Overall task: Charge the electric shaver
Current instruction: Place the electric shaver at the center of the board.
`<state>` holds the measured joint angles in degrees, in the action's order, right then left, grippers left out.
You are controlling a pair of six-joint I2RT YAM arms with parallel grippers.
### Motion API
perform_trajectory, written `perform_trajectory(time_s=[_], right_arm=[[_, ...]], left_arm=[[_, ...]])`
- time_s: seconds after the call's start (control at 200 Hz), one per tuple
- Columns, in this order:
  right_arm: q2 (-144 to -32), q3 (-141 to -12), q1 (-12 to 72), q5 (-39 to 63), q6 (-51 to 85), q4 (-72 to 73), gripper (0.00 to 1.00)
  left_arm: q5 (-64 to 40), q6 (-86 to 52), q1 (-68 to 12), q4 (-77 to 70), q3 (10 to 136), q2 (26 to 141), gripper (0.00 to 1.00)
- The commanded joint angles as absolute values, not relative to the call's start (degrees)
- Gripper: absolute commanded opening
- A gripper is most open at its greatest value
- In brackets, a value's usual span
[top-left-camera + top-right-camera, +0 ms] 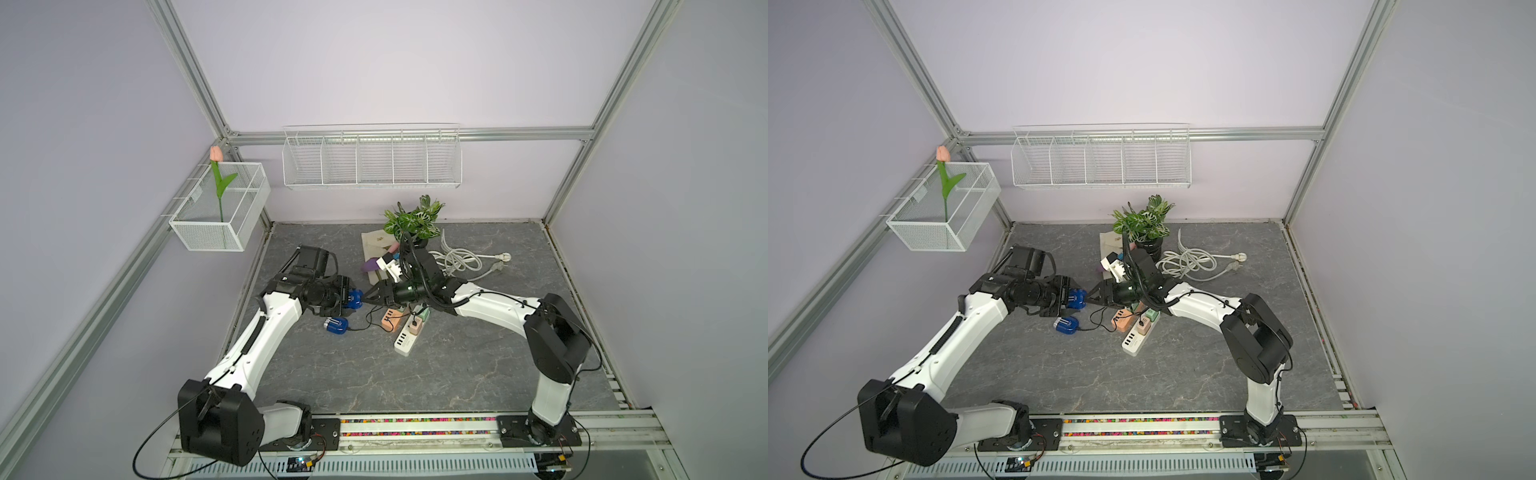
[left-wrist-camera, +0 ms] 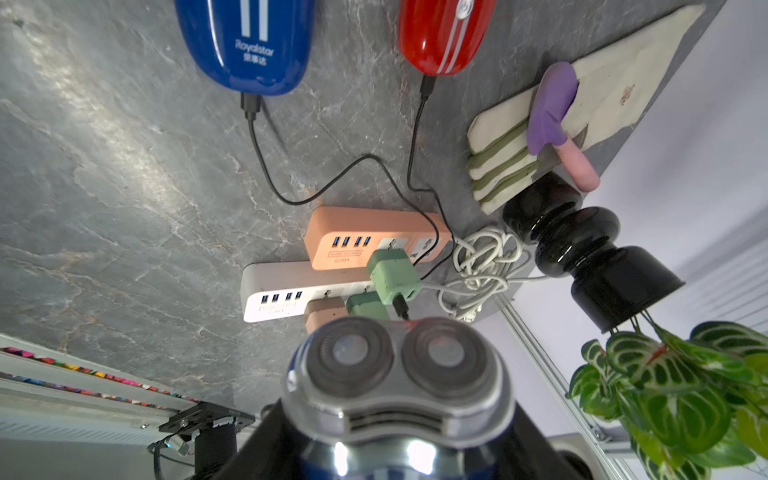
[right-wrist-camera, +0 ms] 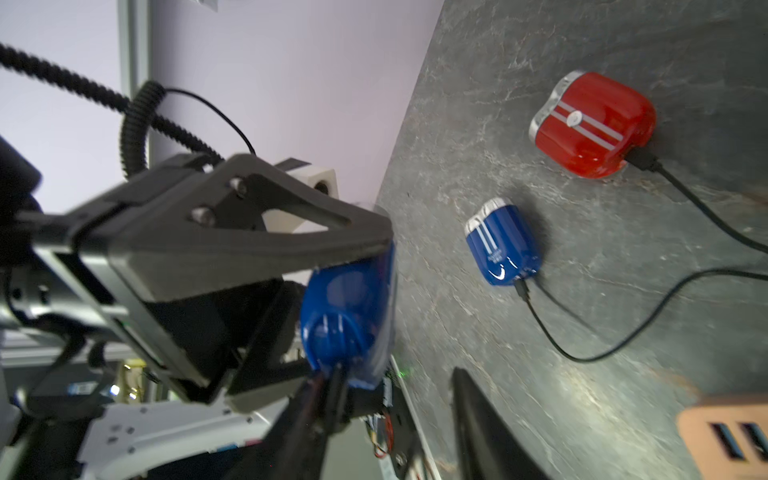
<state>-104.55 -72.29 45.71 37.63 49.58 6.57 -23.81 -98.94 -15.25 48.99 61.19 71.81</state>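
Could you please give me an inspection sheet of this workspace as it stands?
Surface: grey marbled tabletop.
Job's things: blue shaver held off the table; second blue shaver and red shaver lie plugged in; orange power strip beside white power strip.
Clutter: potted plant; purple tool on a folded cloth.
End effectors: left end effector shut on the blue shaver; right end effector open, close to the held shaver.
Cables: black leads run from the lying shavers toward the strips; white cord coiled by the plant.
Surroundings: wire rack on the back wall; wire basket holding a tulip.
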Motion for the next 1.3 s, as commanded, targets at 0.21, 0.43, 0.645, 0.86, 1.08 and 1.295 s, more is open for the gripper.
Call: perform_trajectory(time_s=[0.21,0.43,0.645,0.86,1.08,1.295], right_arm=[[-86.4,-65.3,40.7,35.7,46.2,-7.4,0.83],[-83.0,-66.6,38.8,33.2,43.3,-13.4,0.84],[-83.1,-66.0,38.7,33.9,43.1,-13.5,0.84],[-82.3,-62.6,38.7,36.7,40.7,-12.4,0.84],[-81.0,-60.8,38.7,36.3,40.1,-12.7,0.84],[-80.6,-60.9,38.8,35.1,40.3,-12.9,0.85]], left_arm=[[-21.5,-95.8,-12.5,51.9,55.1,69.0,0.0],[-15.1,-92.1,-14.6,52.5,48.5,70.5,0.0],[-11.0,-95.9,-20.5,45.1,42.1,74.6,0.0],[-8.9,-97.4,-22.3,42.3,37.7,76.9,0.0],[-7.7,-95.9,-22.5,44.3,38.2,78.1,0.61],[-7.2,-93.8,-22.5,48.8,40.7,76.9,0.86]])
